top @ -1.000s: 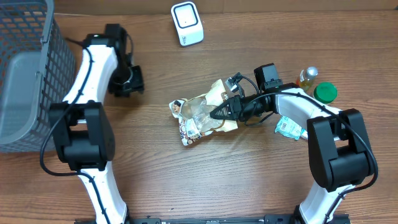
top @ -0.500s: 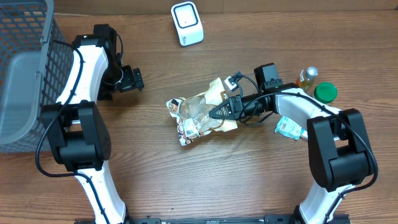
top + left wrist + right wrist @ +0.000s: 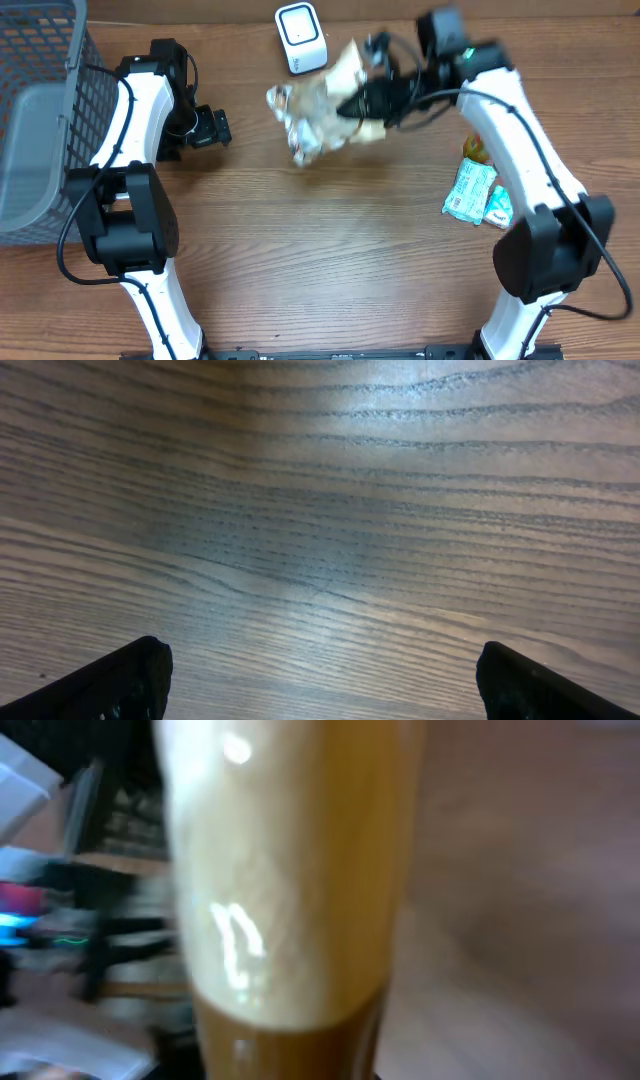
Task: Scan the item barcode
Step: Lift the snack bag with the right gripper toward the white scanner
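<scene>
The item, a crinkled clear and cream snack bag, hangs in the air at the back of the table, just right of and below the white barcode scanner. My right gripper is shut on the bag's right end. In the right wrist view the bag's cream and yellow wrapper stands in a blur down the middle of the frame and hides the jaws. My left gripper stands open at the left, low over bare wood, with nothing between its fingertips. No barcode is visible in any view.
A grey wire basket stands at the left edge. Two teal packets lie on the right, partly under the right arm. A bit of a yellowish bottle peeks out beside that arm.
The right arm has lifted the snack bag off the middle of the table and carried it back, next to the scanner. The left gripper opened wide early on, then stayed still.
</scene>
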Tool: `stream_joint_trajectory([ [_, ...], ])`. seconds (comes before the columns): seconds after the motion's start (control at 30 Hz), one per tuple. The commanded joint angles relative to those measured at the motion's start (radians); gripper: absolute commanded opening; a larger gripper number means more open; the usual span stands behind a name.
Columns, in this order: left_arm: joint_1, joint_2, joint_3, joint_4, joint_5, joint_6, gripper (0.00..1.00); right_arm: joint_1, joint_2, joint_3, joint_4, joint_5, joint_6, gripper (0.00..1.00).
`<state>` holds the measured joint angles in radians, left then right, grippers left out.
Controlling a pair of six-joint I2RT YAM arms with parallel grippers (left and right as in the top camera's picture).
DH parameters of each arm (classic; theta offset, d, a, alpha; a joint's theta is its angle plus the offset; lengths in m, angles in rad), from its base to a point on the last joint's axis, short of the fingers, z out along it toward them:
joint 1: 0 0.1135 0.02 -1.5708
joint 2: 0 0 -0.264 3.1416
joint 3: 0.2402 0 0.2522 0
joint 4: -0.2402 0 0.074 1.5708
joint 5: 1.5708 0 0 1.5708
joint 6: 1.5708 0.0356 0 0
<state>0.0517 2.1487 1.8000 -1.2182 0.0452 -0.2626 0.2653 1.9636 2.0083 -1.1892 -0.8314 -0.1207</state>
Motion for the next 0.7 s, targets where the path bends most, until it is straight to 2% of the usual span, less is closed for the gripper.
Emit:
stream_joint_trajectory([
  [0.0,-0.002,-0.04,0.016,0.0,-0.012,-0.007,1.0,0.061,-0.023,0.239,-0.032,0.37,-0.121,0.03],
  [0.07,-0.002,-0.04,0.016,0.0,-0.012,-0.007,1.0,0.104,-0.023,0.323,0.008,0.561,-0.199,0.03],
  [0.17,-0.002,-0.04,0.016,0.0,-0.012,-0.007,1.0,0.154,-0.018,0.321,0.113,0.694,-0.307,0.04],
  [0.47,-0.002,-0.04,0.016,0.0,-0.012,-0.007,0.99,0.195,0.096,0.302,0.332,0.753,-0.439,0.04],
  [0.67,-0.002,-0.04,0.016,0.0,-0.012,-0.007,0.99,0.194,0.261,0.302,0.571,0.89,-0.438,0.04],
])
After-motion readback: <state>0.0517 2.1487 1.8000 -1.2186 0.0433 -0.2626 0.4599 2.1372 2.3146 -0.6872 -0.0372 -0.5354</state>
